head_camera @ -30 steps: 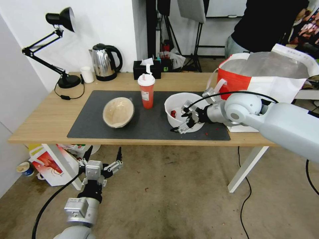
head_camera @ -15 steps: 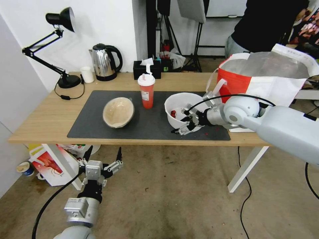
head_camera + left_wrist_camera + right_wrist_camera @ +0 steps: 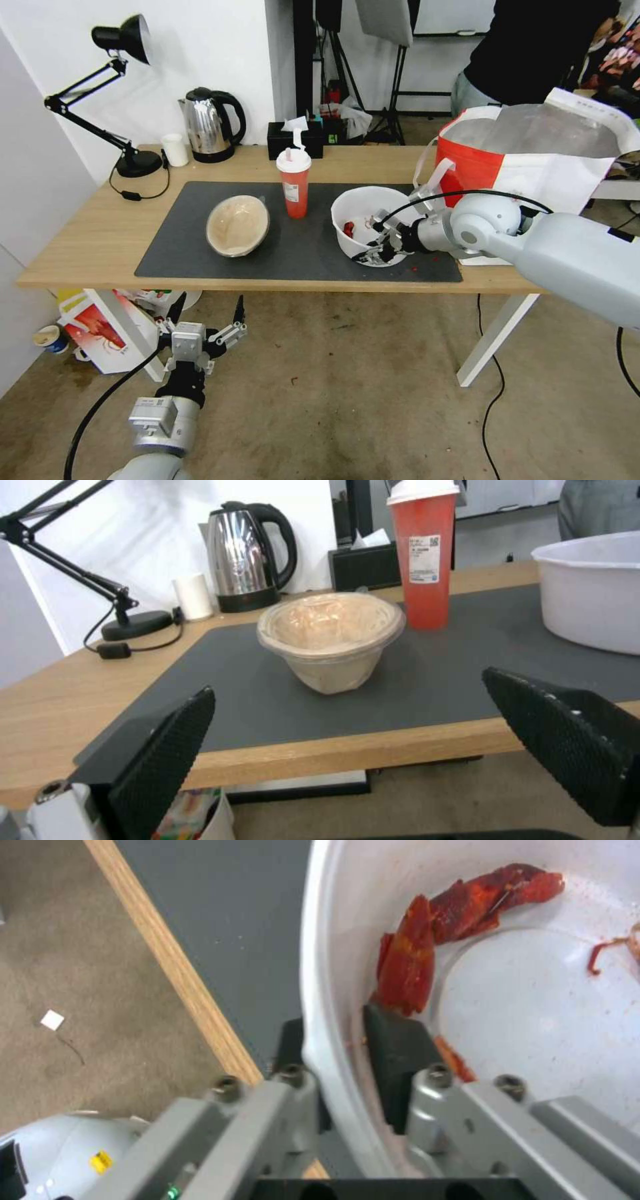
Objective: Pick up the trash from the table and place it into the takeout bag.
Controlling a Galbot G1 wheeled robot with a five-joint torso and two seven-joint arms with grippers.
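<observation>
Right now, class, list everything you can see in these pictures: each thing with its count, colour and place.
large bowl: 1, white, red scraps, mat right
drink cup: 1, red, white lid, mat centre
paper bowl: 1, tan, mat left
takeout bag: 1, white-red, table's right end
mat: 1, dark grey, on table
table: 1, light wood
kettle: 1, steel-black, back
small cup: 1, white, beside kettle
lamp: 1, black, back left
tissue box: 1, black, back
carton: 1, red-white, floor
right gripper: clamped on large bowl's rim
left gripper: open, below table edge
</observation>
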